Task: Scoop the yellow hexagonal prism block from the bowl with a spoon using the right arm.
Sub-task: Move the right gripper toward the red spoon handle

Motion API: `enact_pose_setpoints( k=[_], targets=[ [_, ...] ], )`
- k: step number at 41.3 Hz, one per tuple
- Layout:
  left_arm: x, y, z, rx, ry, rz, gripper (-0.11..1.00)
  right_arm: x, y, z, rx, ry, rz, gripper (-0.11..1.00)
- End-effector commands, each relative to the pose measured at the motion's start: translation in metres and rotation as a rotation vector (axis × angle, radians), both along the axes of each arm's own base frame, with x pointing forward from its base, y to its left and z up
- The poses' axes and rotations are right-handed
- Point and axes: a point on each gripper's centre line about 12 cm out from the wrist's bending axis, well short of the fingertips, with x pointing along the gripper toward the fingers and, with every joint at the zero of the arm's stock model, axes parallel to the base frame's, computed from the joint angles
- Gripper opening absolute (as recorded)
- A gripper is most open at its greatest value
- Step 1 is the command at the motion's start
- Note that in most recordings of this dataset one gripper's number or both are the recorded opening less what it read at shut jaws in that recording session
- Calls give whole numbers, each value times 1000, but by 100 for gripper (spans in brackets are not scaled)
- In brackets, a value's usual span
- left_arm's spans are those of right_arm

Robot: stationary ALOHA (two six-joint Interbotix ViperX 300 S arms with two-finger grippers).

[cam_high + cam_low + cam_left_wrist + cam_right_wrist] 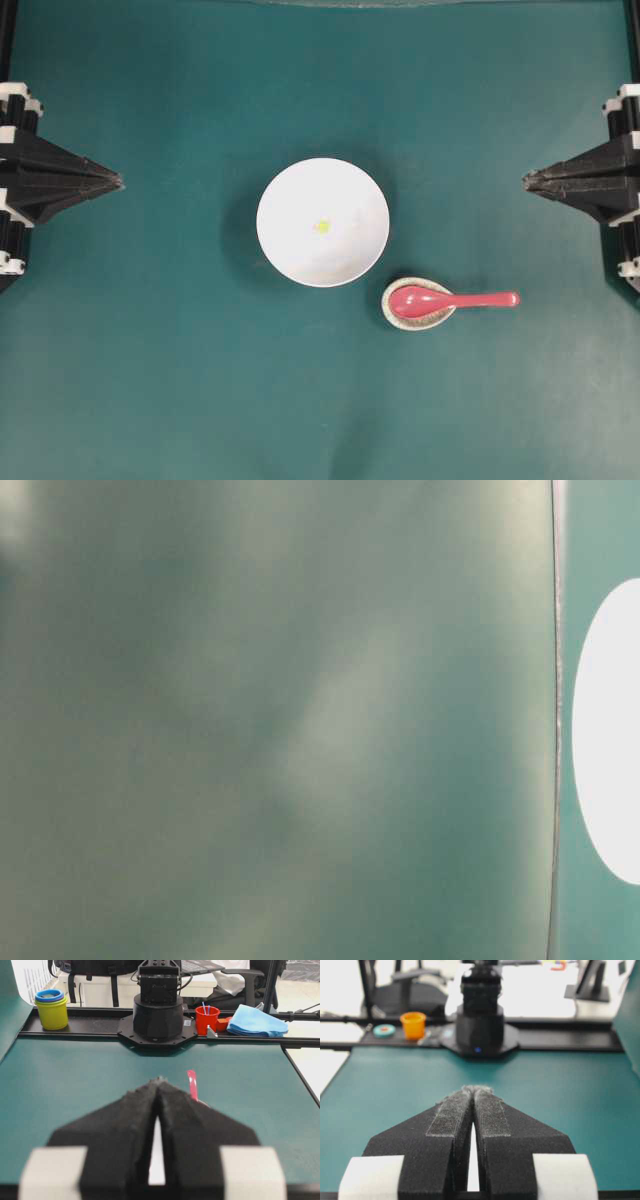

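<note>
The right gripper (527, 181), jaws shut and empty, sat far right, nearer than the left to the spoon (452, 300), whose handle pointed right toward it.

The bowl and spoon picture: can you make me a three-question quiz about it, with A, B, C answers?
1. Where does the spoon's scoop lie?
A. in the bowl
B. on the spoon rest
C. in a gripper

2. What colour is the block in the bowl?
A. yellow
B. blue
C. green

3. How is the right gripper?
A. wide open
B. shut on the spoon
C. shut, holding nothing

Answers:
1 B: the overhead view shows the scoop on the spoon rest, beside the bowl.
2 A: a tiny yellow spot sits mid-bowl.
3 C: its fingers meet at a point at the table's edge, far from the spoon.
</note>
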Motion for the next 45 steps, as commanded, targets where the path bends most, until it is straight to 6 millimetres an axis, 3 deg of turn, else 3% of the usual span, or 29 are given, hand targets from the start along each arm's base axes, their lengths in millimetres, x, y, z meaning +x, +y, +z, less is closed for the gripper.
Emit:
enact_pose_setpoints(
  k=[1,27,40,45],
  targets=[
    [3,-1,11,15,-28,-3,-1,1,-1,9,6,-25,-6,0],
    [4,-1,11,3,-28,-4,0,11,-1,0,7,84,-6,2],
    [4,-1,11,3,-23,-4,0,11,-1,-1,19,95,-7,41],
    [4,-1,11,3,-23,-4,0,11,-2,-5,34,121,-9,51]
  ],
)
